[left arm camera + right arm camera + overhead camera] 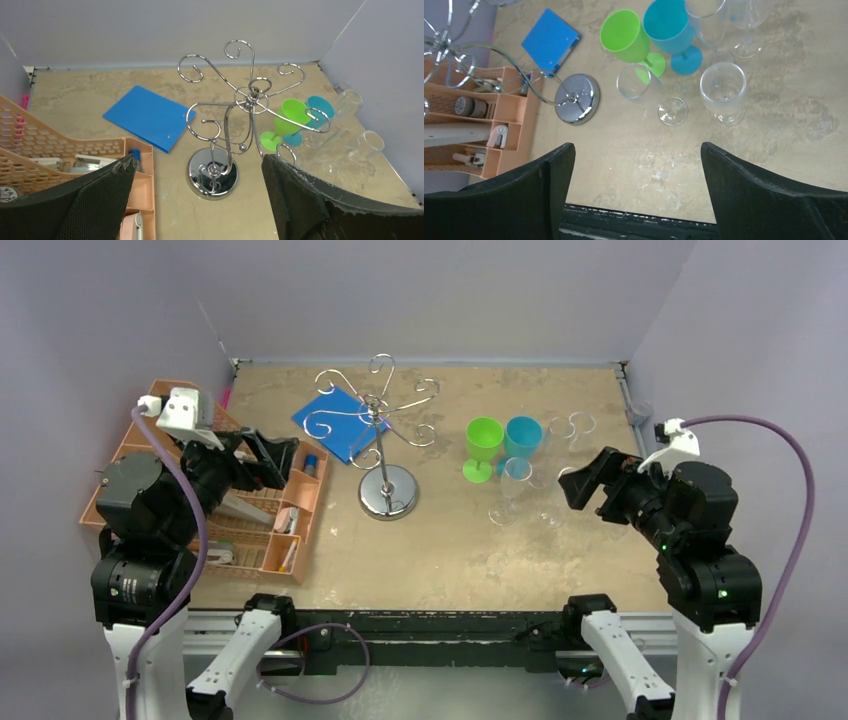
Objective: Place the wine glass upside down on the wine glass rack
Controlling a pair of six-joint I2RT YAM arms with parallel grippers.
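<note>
The chrome wine glass rack (383,430) stands at mid-table on its round shiny base, its scroll arms bare; it also shows in the left wrist view (252,94) and its base in the right wrist view (576,99). To its right stand a green wine glass (483,445), a blue wine glass (522,438) and several clear wine glasses (516,478), all upright; the right wrist view shows the nearest clear glasses (634,82) (722,91). My left gripper (270,455) (198,162) is open and empty, left of the rack. My right gripper (585,472) (637,147) is open and empty, right of the clear glasses.
A peach slotted organiser tray (298,502) with small items sits at the left under my left arm. A blue flat card (335,422) lies behind the rack. Grey walls close the table at the back and sides.
</note>
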